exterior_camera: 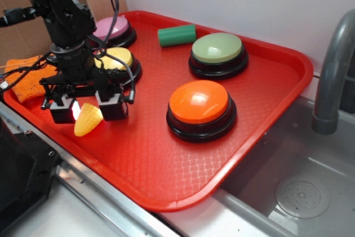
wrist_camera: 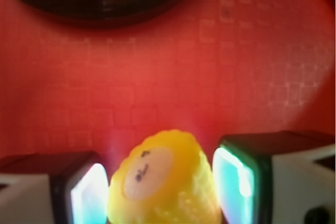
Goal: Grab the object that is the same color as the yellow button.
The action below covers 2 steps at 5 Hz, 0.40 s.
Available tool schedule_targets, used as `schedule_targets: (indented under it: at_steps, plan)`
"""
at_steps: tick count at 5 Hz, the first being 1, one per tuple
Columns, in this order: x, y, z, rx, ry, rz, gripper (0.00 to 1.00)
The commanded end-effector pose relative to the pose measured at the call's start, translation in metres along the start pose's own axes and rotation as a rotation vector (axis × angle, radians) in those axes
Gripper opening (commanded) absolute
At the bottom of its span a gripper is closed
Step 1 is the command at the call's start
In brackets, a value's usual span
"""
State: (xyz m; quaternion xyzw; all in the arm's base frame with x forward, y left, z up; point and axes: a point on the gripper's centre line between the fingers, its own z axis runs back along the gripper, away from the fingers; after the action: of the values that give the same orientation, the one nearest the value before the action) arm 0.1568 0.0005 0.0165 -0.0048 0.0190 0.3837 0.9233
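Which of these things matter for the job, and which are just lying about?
Job:
yellow toy corn between the end effector fingers
yellow button

Lying about:
orange button
green button
pink button
green cylinder
orange cloth

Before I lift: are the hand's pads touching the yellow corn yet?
Cannot tell. In the wrist view the corn sits between the pads of the hand, but whether they touch it can't be made out; the exterior view doesn't settle it.

Yellow button point(exterior_camera: 117, 58) half hidden behind arm; corn's point(wrist_camera: 167, 182) lower end cropped.
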Motion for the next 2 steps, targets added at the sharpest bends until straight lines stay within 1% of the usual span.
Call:
schedule_targets:
  at_steps: [1, 2]
  plan:
    - [0.007, -0.010, 0.061, -0.041, -0.079, -0.257, 0.00]
    - [0.012, -0.007, 0.106, -0.070, -0.127, -0.458, 0.00]
